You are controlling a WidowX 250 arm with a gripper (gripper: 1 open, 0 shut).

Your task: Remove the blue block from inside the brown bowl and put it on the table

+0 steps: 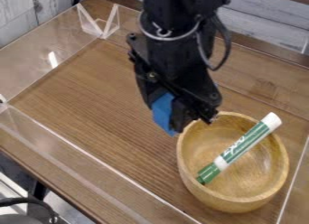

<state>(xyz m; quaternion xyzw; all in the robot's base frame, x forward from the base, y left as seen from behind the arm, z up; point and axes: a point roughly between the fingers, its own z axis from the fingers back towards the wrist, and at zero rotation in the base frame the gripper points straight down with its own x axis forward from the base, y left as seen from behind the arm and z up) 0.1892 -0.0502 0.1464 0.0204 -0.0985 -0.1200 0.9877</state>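
The flat brown wood-grain table [90, 101] is spanning the frame, with the round light-brown wooden bowl [259, 190] sitting at lower right, holding a green-and-white cylindrical marker [238, 148]. The black robotic tool [169, 106] is reaching down from top centre, closed on the small bright-blue rectangular block [163, 113], holding it near the frame's centre, by the bowl's upper-left rim.

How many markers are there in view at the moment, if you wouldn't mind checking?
1. The marker, green and white, lies slantwise in the brown bowl. The arm hides part of the scene, so others may be out of sight.
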